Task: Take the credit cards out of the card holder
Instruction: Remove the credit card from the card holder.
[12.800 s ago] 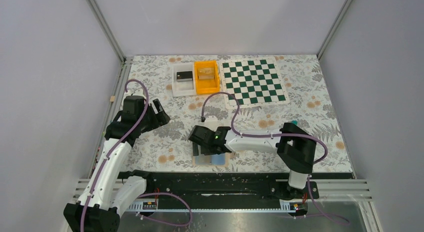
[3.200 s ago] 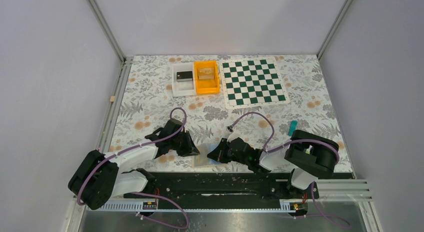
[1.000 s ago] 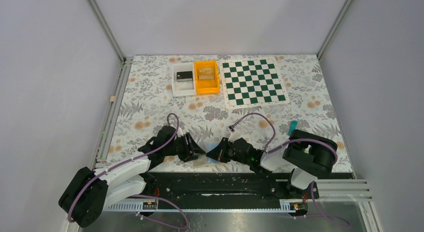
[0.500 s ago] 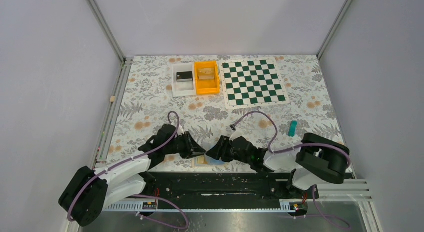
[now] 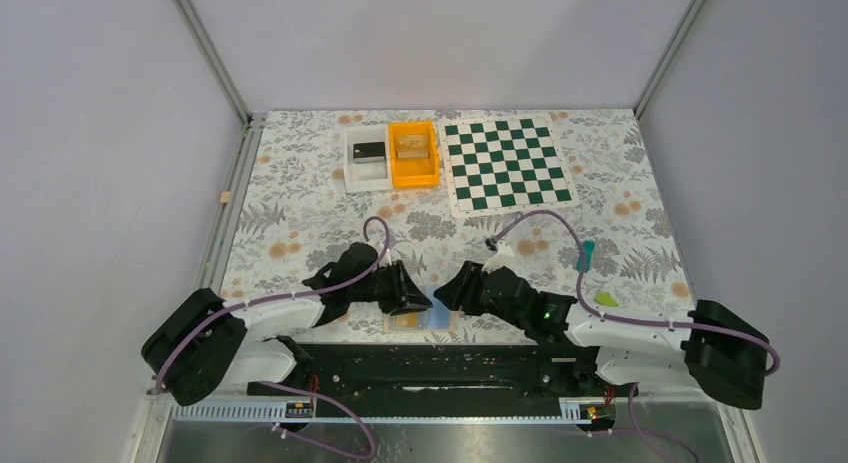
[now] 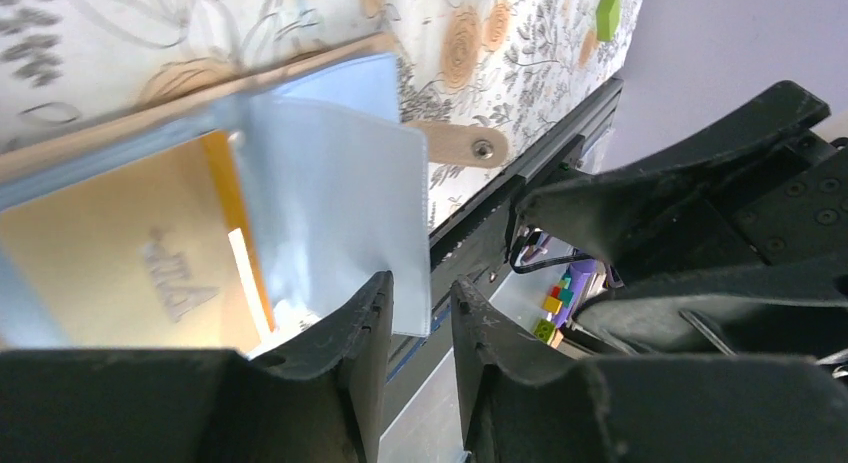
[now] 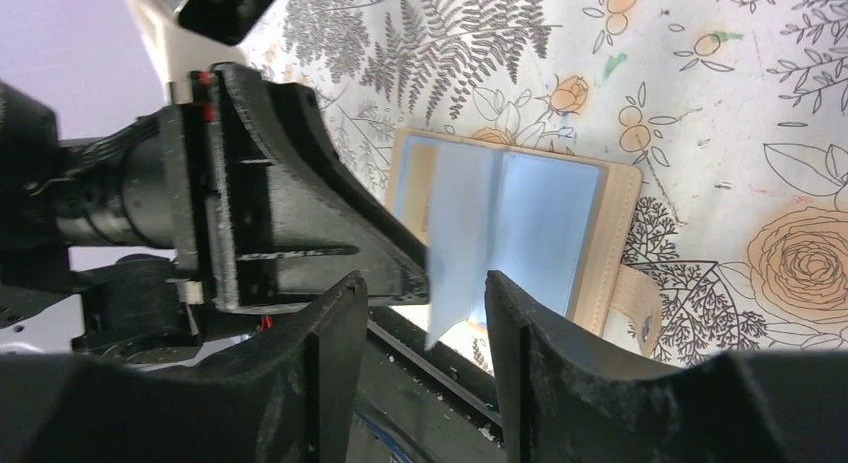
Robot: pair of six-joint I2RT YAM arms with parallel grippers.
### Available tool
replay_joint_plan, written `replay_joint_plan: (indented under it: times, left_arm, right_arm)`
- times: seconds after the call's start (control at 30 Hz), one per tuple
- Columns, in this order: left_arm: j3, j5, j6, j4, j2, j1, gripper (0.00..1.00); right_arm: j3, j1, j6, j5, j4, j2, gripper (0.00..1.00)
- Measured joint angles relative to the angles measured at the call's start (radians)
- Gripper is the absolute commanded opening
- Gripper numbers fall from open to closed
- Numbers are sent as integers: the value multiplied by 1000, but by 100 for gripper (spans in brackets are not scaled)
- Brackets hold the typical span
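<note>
One card holder (image 5: 420, 322) lies open on the flowered bench (image 5: 300, 213), well apart from the orange bin (image 5: 413, 169), almost straight down from it toward the arm bases. One yellow card (image 6: 120, 273) shows in its pocket; whether more sit behind cannot be told. One clear light-blue leaf (image 6: 330, 203) stands up from the fold.

Two pincers meet over the holder. The left pincer (image 6: 422, 283) has its fingers nearly together, not yet nipping the lower corner of that leaf. The right pincer (image 7: 425, 283) is about half open, holding nothing, just over the leaf's free edge.

The orange bin holds one tan piece. One white tray (image 5: 366, 178) touches the bin's left side and holds one dark block. One green-and-white chequered mat (image 5: 507, 163) lies just right of the bin.
</note>
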State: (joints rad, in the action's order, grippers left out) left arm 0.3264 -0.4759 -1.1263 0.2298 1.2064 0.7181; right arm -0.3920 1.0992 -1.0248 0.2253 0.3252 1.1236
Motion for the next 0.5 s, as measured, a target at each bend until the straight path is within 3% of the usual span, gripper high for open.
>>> replay_joint_plan:
  times: [0.23,0.5]
  left_arm:
    - [64,-3,0,78,114,22,29]
    - [83,15,29,42,140,22,31]
  right_arm:
    - [-3,0,52,-1,-47,-83,42]
    - [-62,54,96,-18,-40,4,38]
